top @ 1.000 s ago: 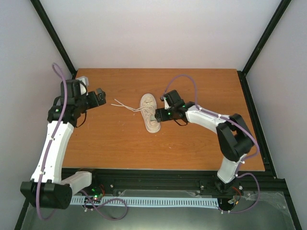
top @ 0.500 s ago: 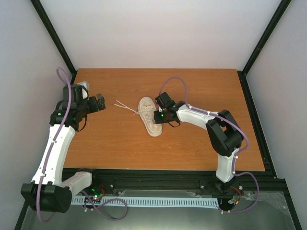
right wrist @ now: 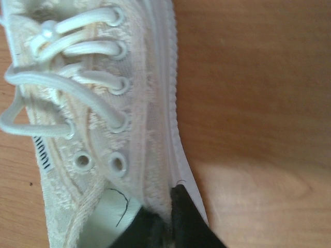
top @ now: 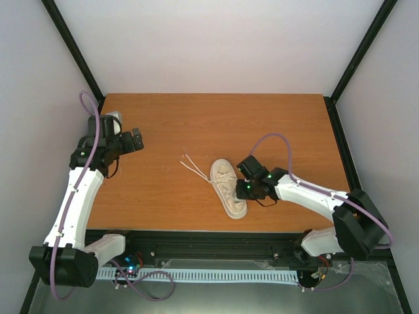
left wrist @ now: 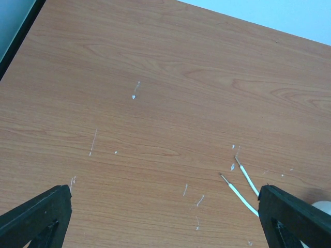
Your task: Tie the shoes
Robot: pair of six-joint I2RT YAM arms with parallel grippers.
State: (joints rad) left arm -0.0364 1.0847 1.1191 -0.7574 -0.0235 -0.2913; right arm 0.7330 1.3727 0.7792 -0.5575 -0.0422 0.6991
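Right gripper pinches the shoe by its side.
Left gripper gapes wide, empty; laces lie loose.

One sneaker, two arms

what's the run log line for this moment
left gripper: open, empty, over table | right gripper: shut on shoe collar | laces: untied, ends loose on table

Sneaker: cream canvas, fine woven texture, pale ribbed sole. Laces: white. Tabletop: orange-brown wood grain, marked with pale scratches. Arms: white, black joints. Cables: purple. Enclosure walls: plain off-white.
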